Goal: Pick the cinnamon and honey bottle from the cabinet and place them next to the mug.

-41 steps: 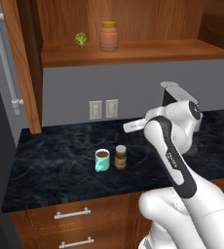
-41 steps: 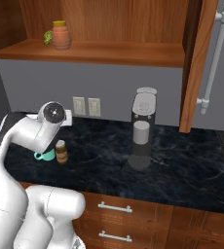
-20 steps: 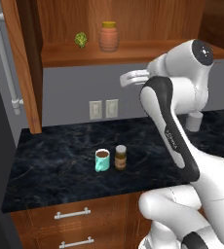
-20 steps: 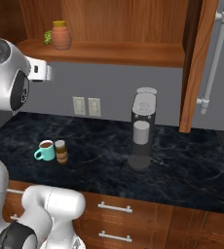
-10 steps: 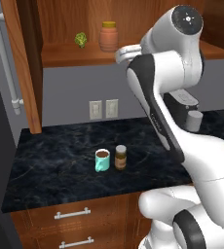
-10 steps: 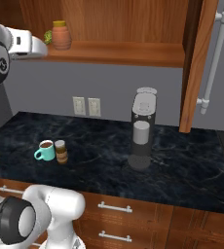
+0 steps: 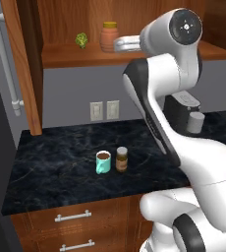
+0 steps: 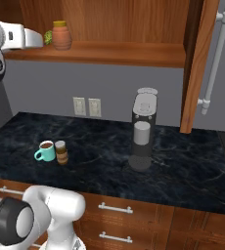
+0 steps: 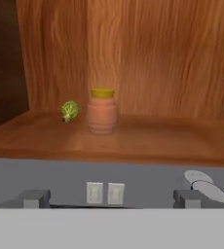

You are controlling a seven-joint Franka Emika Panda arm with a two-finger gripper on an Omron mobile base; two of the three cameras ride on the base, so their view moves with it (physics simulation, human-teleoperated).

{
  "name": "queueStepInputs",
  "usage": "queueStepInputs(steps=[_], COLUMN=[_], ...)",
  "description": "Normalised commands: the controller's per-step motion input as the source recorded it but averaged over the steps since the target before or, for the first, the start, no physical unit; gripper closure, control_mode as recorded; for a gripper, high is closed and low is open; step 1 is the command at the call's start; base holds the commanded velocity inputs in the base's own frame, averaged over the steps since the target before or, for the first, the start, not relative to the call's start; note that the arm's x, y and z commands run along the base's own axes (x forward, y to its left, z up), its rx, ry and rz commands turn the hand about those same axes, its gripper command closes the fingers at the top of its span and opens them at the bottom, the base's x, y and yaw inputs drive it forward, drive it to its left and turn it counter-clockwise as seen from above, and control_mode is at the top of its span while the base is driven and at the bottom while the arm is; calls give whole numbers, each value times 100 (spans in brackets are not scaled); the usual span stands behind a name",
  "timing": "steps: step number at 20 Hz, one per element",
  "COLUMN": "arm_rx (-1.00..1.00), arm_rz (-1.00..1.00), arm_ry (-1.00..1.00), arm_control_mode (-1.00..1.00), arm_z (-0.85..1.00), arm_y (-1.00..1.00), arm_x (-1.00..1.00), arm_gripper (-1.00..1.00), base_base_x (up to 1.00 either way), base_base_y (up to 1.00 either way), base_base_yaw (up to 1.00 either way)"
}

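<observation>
The honey bottle (image 9: 102, 110) stands upright on the cabinet (image 9: 148, 58) shelf, a small green thing (image 9: 69, 110) just beside it. The fingers (image 9: 33, 198) are spread wide apart, empty, raised to shelf level and short of the bottle. Down on the dark tabletop (image 7: 61, 167) the cinnamon (image 7: 121, 159) stands upright just beside the mug (image 7: 103, 162) — a coffee machine (image 8: 144, 129) is well apart.
</observation>
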Motion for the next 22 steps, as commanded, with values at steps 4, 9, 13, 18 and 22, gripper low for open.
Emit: queueStepInputs(steps=[4, 9, 13, 18, 22], arm_rx=[9, 8, 1, -1, 0], arm_rz=[0, 10, 9, 2, 0], arm_ry=[-7, 12, 17, 8, 0], arm_control_mode=[-100, -100, -100, -100, -100], arm_z=[14, 51, 22, -13, -20], arm_y=[0, -1, 0, 0, -2], arm_x=[18, 10, 0, 9, 39], arm_gripper=[-100, -100, -100, -100, -100], base_base_x=[0, 0, 0, 0, 0], base_base_y=[0, 0, 0, 0, 0], base_base_yaw=[0, 0, 0, 0, 0])
